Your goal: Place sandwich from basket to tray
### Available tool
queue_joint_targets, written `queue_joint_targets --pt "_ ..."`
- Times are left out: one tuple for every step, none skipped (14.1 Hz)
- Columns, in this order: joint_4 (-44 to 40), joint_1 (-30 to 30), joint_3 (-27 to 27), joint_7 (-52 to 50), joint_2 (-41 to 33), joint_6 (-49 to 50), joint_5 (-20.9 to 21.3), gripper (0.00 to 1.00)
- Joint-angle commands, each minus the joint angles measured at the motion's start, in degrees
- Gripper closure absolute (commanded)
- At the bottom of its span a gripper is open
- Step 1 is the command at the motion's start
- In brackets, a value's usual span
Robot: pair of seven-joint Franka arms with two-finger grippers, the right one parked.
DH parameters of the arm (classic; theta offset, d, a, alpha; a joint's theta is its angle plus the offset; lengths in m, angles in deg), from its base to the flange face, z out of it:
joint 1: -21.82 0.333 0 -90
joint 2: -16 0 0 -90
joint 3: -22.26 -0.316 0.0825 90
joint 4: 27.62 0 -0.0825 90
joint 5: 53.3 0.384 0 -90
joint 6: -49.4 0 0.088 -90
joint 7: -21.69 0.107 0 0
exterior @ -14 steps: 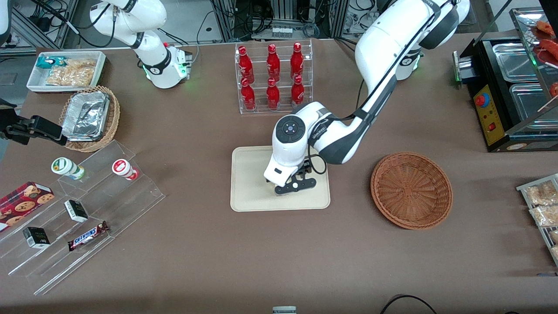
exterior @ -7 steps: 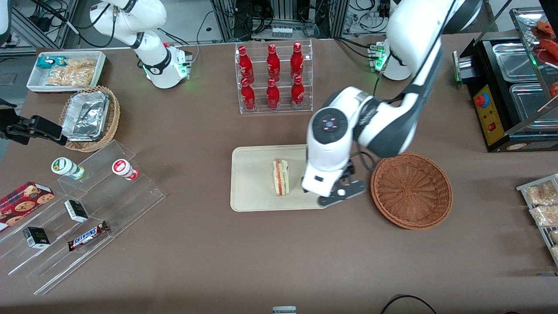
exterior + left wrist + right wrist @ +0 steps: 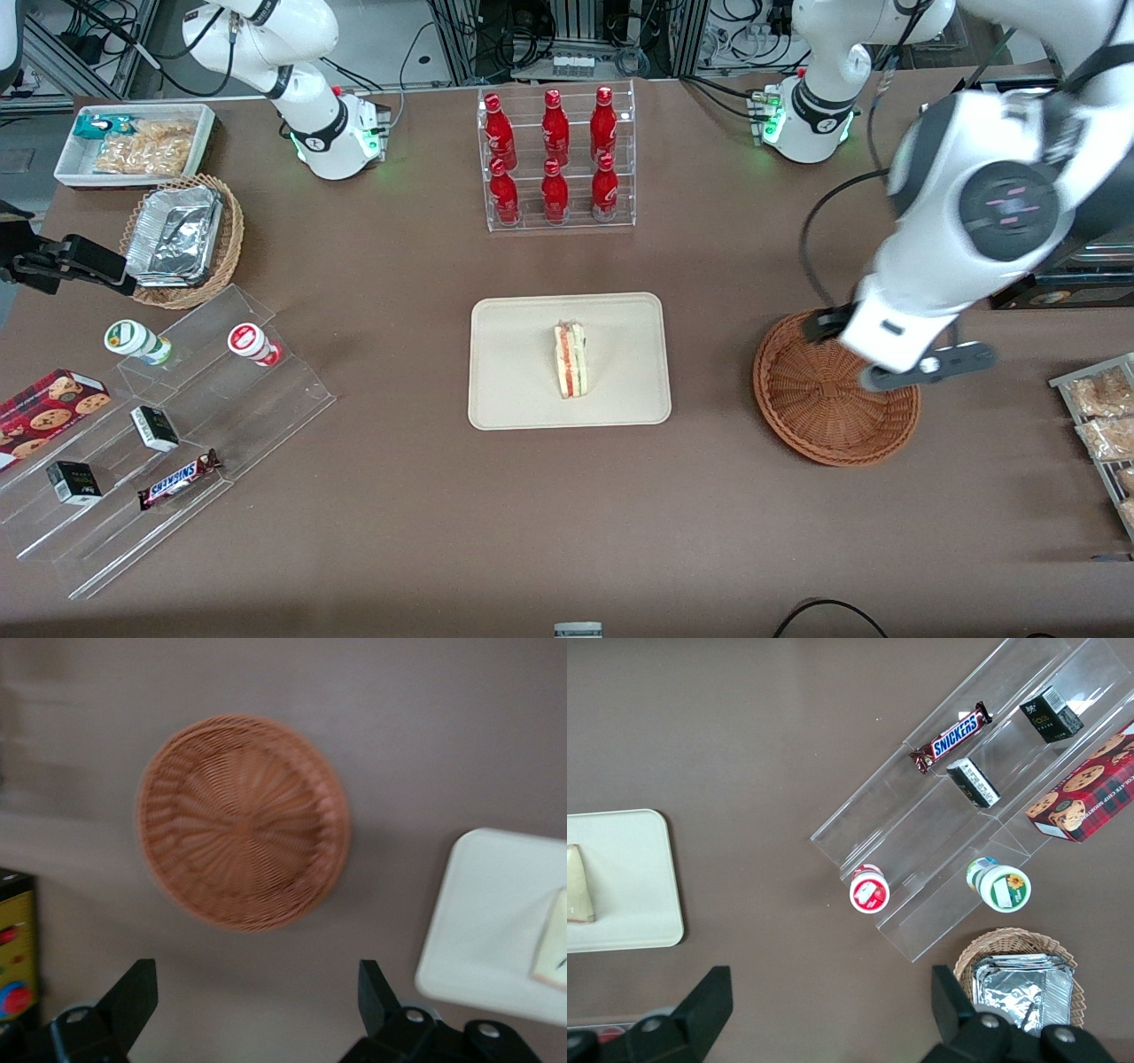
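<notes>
The sandwich (image 3: 571, 359) lies on its side near the middle of the cream tray (image 3: 514, 394), red and green filling showing. It also shows in the left wrist view (image 3: 554, 943) and the right wrist view (image 3: 578, 886). The reddish-brown basket (image 3: 819, 416) is empty and stands beside the tray toward the working arm's end. My left gripper (image 3: 921, 365) hangs above the basket's edge, well away from the tray. In the left wrist view it (image 3: 252, 992) is open and holds nothing, with the basket (image 3: 239, 819) and a corner of the tray (image 3: 487, 921) below.
A clear rack of red bottles (image 3: 556, 155) stands farther from the camera than the tray. A black appliance (image 3: 1019, 213) and bagged snacks (image 3: 1099, 416) sit at the working arm's end. A stepped acrylic shelf (image 3: 168, 425), a foil-filled tan basket (image 3: 182, 239) and a white bin (image 3: 133, 142) lie toward the parked arm's end.
My gripper let go of the sandwich on the tray, rose and swung away over the basket toward the working arm's end. The sandwich stays on the tray.
</notes>
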Motion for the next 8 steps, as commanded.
queue_joint_targets --pt "4.53 4.47 0.60 6.82 -6.16 3.41 -1.93 0.00" --pt "5.32 5.79 0.51 9.20 -7.66 4.46 -2.37 0.00" --pt "6.55 7.02 0.42 10.44 -9.15 5.00 -2.38 0.00" --pt "8.47 7.47 0.42 10.63 -11.43 5.09 -2.29 0.00" --pt "10.58 7.48 0.42 10.72 -13.28 5.09 -1.94 0.00" --pt "12.86 7.48 0.42 10.63 -14.95 4.57 -1.94 0.00" --pt "13.93 7.48 0.42 10.63 -15.92 4.65 -2.02 0.00" --pt "13.85 7.48 0.42 10.72 -16.28 4.91 -2.37 0.00"
